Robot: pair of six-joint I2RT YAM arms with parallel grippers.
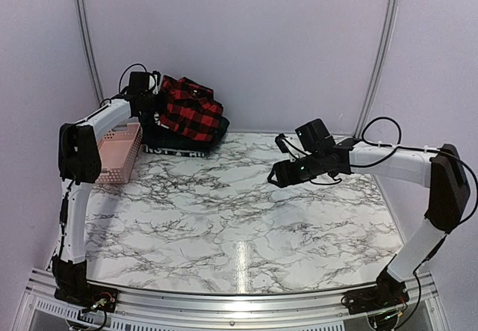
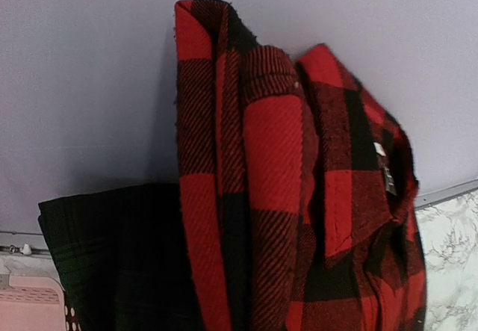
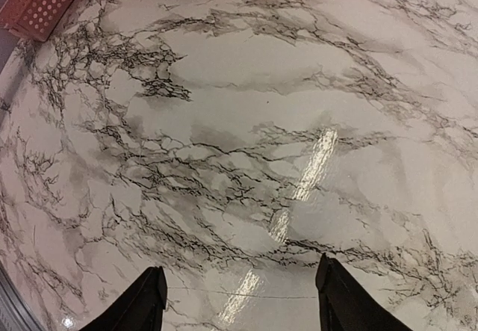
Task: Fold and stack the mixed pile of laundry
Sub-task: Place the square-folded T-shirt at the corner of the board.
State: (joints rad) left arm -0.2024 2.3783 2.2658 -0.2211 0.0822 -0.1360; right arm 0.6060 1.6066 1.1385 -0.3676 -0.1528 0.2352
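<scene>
Top view overlooks the whole bench [image 1: 224, 219] from behind. Left wrist faces the checked shirt [image 2: 284, 196] closely; right wrist looks down on bench

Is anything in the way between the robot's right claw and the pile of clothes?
Nothing visible does. Only bare marble table lies between the open right gripper and the laundry pile at the back. The pink basket sits beside the pile on its far side, out of the path.
</scene>
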